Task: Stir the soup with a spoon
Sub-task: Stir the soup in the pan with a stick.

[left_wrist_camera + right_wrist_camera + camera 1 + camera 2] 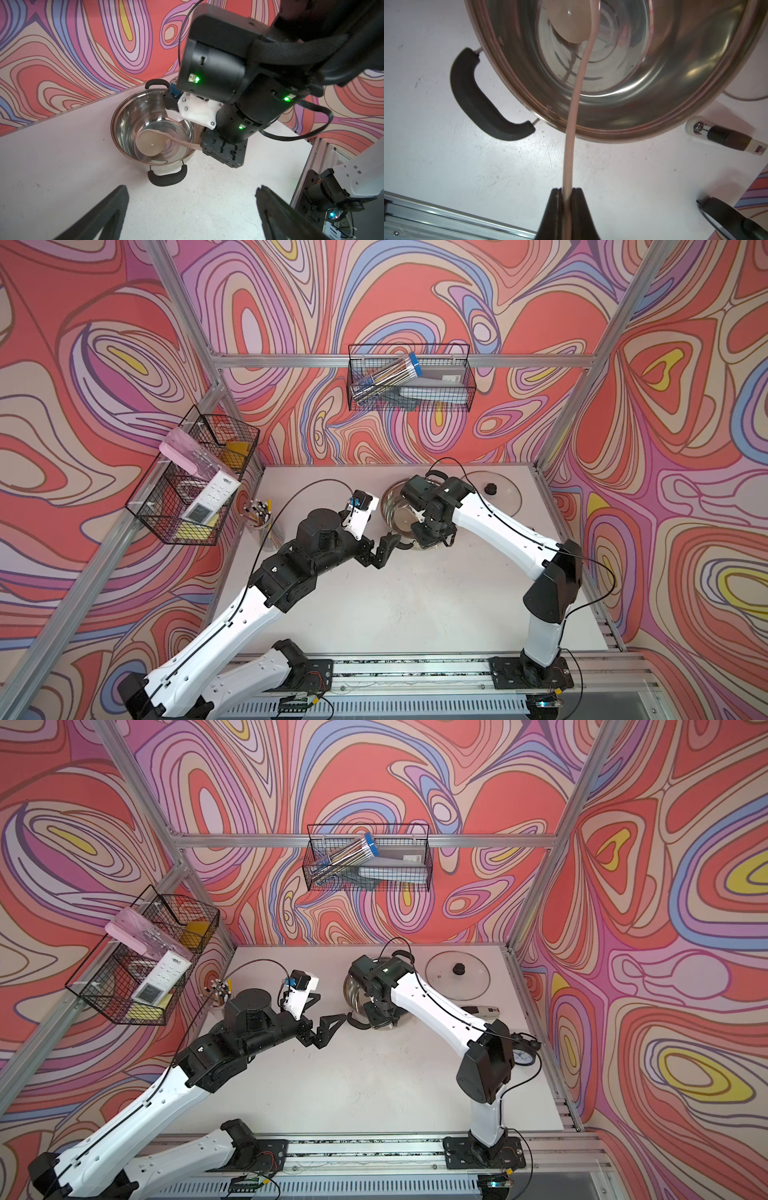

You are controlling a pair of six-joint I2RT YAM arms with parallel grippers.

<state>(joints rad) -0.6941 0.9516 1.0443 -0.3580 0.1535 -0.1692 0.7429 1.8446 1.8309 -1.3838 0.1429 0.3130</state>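
Observation:
A steel pot (128, 116) with black handles stands at the back middle of the white table, seen in both top views (388, 499) (353, 990). The cream-beige spoon (148, 143) has its round bowl low inside the pot, and its slim handle (571, 135) rises over the rim. My right gripper (566, 189) is shut on that handle, above the pot's near rim. My left gripper (191, 188) is open and holds nothing; it hovers just left of the pot's near handle (332, 1006). The pot's inside is shiny, and there is no soup in it.
A glass lid (494, 489) lies flat right of the pot. A dark tube-shaped item (720, 137) and a small clock (523, 1052) lie near the right edge. A cup of pencils (259, 516) stands at the back left. Wire baskets (195, 477) (409, 377) hang on the walls.

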